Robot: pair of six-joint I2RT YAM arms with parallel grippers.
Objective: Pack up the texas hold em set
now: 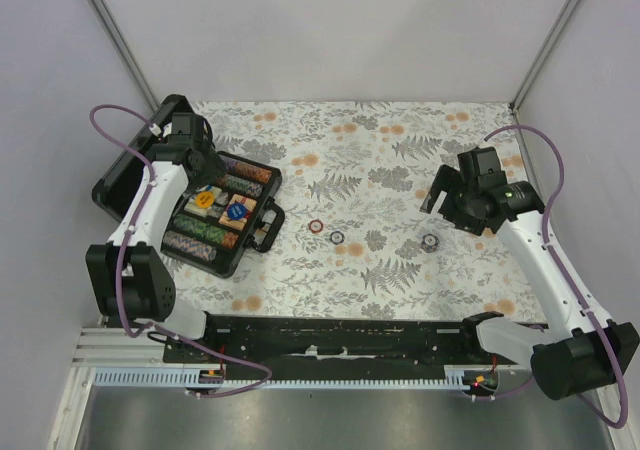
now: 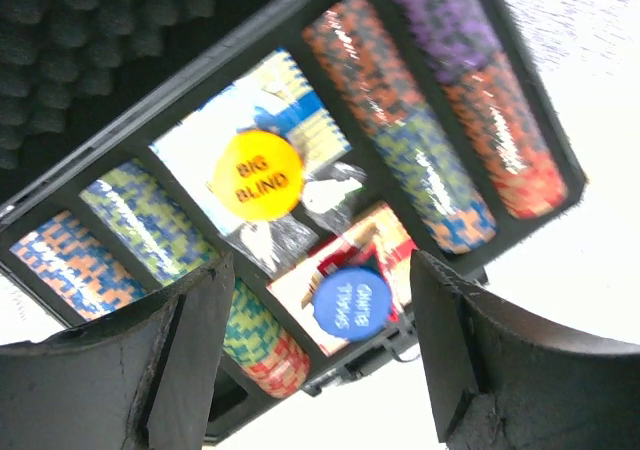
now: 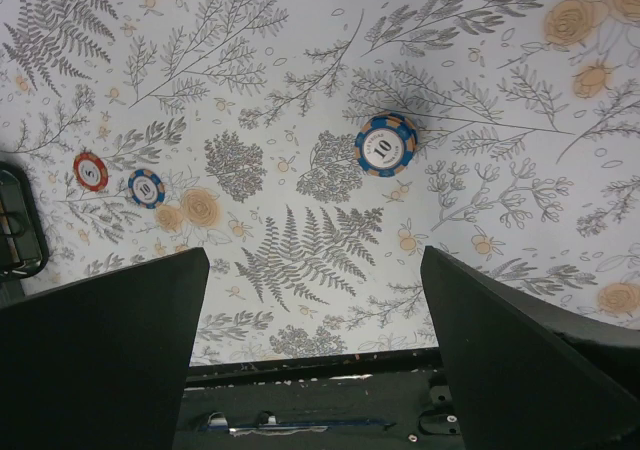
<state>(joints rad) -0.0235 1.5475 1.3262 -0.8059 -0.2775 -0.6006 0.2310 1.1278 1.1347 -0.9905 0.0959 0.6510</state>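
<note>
Case: the black case (image 1: 118,180) lies open at the left of the worktop (image 1: 400,140), lid tipped back so its compartments can be reached.
Left fingers (image 2: 190,350): spread and empty, hovering over the yellow button (image 2: 257,175) and blue button (image 2: 349,303) between the chip rows (image 2: 430,160).
Right fingers (image 3: 110,340): spread, holding nothing, above the small stack of blue chips (image 3: 386,144), probably lining up a pick.
Unpacked: that stack, plus the red chip (image 3: 90,170) and another chip (image 3: 146,186) nearer the case.
</note>
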